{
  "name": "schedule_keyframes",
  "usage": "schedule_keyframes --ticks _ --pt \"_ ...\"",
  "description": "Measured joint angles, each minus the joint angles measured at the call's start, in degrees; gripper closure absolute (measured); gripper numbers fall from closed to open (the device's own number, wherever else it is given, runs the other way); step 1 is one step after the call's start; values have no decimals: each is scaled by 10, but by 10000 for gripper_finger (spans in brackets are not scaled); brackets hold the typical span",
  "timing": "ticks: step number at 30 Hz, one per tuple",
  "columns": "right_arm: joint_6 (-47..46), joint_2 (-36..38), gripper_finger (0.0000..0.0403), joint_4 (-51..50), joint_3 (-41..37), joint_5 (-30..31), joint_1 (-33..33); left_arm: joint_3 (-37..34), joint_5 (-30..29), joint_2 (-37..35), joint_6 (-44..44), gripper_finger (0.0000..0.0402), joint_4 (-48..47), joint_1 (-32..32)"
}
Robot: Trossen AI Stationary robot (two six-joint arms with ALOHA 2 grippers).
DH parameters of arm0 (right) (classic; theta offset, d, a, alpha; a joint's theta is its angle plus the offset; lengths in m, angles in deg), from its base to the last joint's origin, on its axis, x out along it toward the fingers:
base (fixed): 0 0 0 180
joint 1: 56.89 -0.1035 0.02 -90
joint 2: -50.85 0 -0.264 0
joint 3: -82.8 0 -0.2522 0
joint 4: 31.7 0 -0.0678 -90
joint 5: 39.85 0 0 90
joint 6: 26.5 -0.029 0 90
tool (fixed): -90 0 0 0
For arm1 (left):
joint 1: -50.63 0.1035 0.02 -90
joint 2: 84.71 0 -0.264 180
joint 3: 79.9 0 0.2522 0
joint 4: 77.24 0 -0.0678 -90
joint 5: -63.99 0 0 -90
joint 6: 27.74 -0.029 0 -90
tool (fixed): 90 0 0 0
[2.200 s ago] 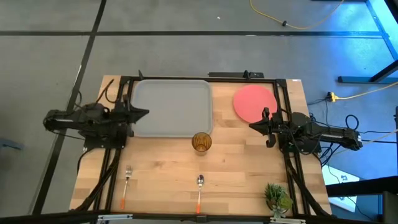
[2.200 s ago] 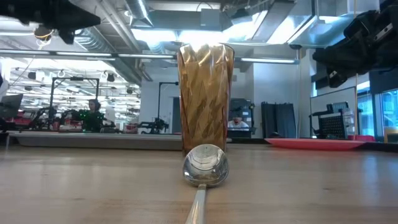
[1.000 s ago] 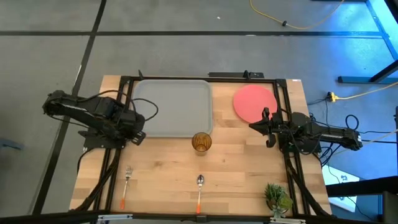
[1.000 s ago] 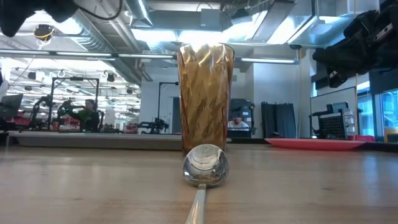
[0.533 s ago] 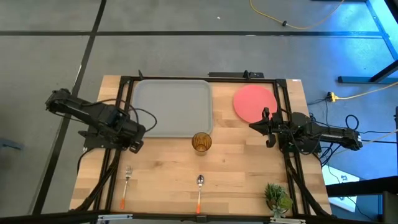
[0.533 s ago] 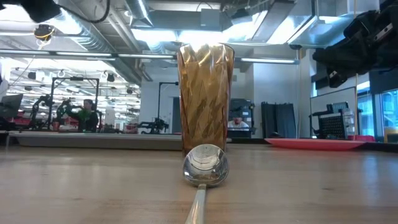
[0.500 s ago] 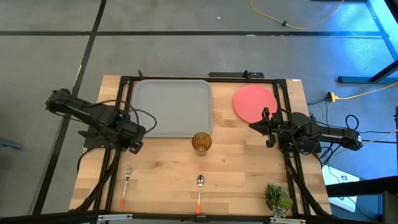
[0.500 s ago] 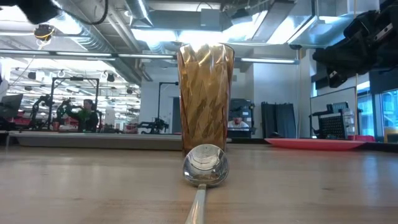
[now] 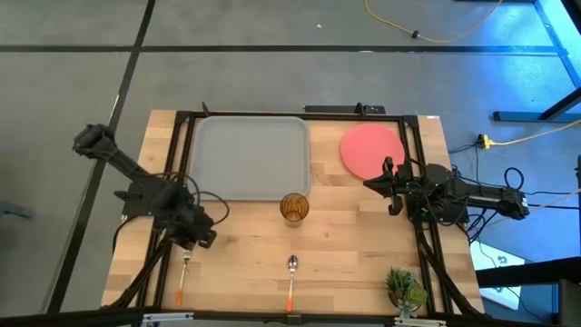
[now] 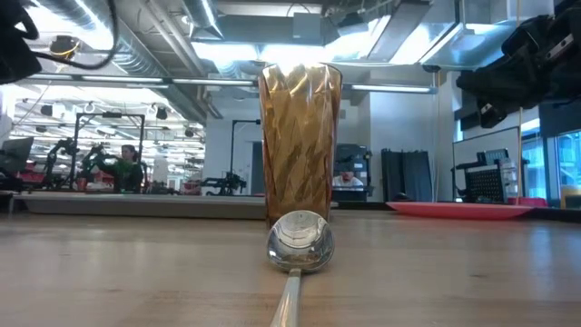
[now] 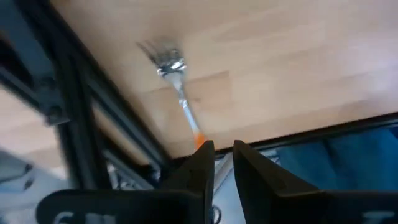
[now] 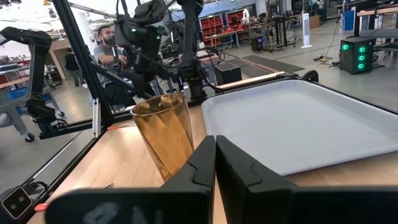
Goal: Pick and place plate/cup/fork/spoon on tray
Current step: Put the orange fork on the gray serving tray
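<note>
The fork (image 9: 184,262) lies flat on the wooden table near its front left, tines toward the far edge, and shows in the left wrist view (image 11: 177,87). My left gripper (image 9: 198,239) hovers just above it, pointing down, with a narrow gap between its fingers (image 11: 222,146), touching nothing. The spoon (image 9: 291,272) lies at front centre, its bowl (image 10: 300,242) before the upright amber cup (image 9: 294,207). The grey tray (image 9: 250,156) and the coral-red plate (image 9: 372,150) lie at the back. My right gripper (image 9: 368,184) waits shut by the plate.
A small green plant (image 9: 405,289) stands at the front right corner. Black frame rails (image 9: 172,227) run along the table's left, right and far sides. Bare wood lies between the fork, the spoon and the cup. People show in the room beyond the table.
My left gripper has swung from beside the tray's left edge toward the table's near edge and has tipped downward, ending over the fork. The tableware and my right arm have kept still.
</note>
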Motion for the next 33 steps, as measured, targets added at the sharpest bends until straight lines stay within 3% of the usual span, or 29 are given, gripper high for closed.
schedule_keyframes --ticks 2,16,23,33 --pt "0 0 387 0 0 0 0 -4 -29 0 29 347 0 -27" --pt "0 0 387 0 0 0 0 -4 -80 19 249 347 51 -146" --pt "0 0 387 0 0 0 0 -4 -94 112 256 347 141 -193" --pt "0 0 387 0 0 0 0 -2 -82 200 229 347 142 -217"
